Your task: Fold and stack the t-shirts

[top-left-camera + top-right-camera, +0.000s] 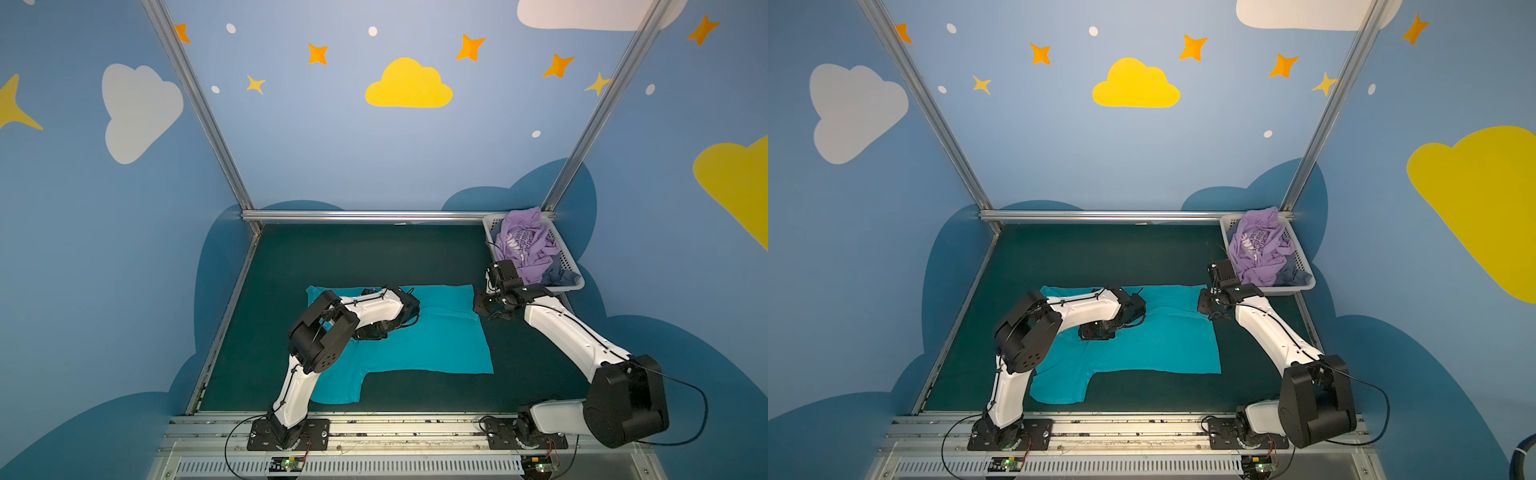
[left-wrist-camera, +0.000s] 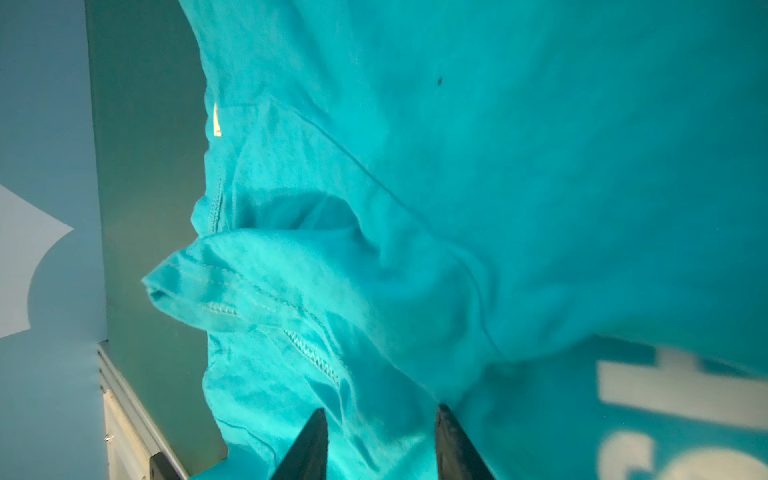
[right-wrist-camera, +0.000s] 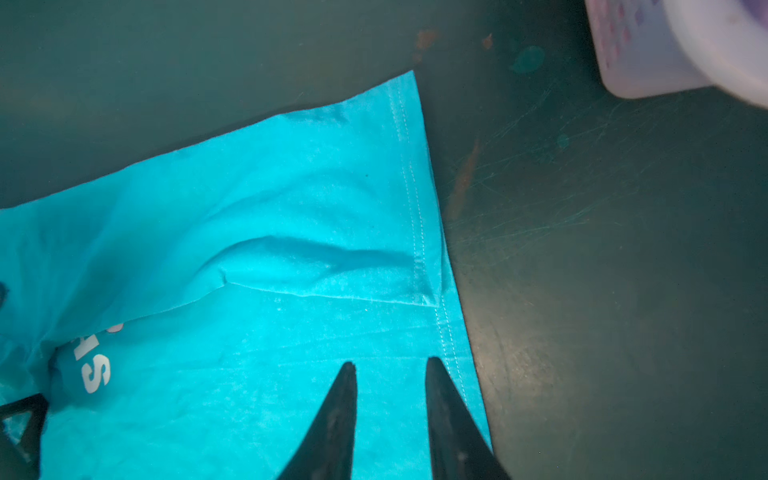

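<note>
A teal t-shirt (image 1: 440, 345) (image 1: 1167, 345) lies partly folded on the dark green table, one sleeve reaching toward the front edge. My left gripper (image 1: 372, 332) (image 2: 381, 409) hangs low over its left middle. Its jaws are apart, with rumpled sleeve and seam cloth (image 2: 291, 299) just beyond the tips. My right gripper (image 1: 482, 307) (image 3: 390, 362) is open over the shirt's far right corner, beside the stitched hem (image 3: 419, 232). White print letters (image 3: 93, 370) peek from under a folded layer. A lavender t-shirt (image 1: 525, 249) (image 1: 1258, 249) is heaped in the basket.
The white perforated basket (image 1: 490, 222) (image 1: 1227, 222) stands at the back right corner, close behind my right wrist, and also holds a grey-blue cloth (image 1: 561, 276). Aluminium rails border the table at the back and left. Bare green mat (image 1: 353, 257) lies beyond the shirt.
</note>
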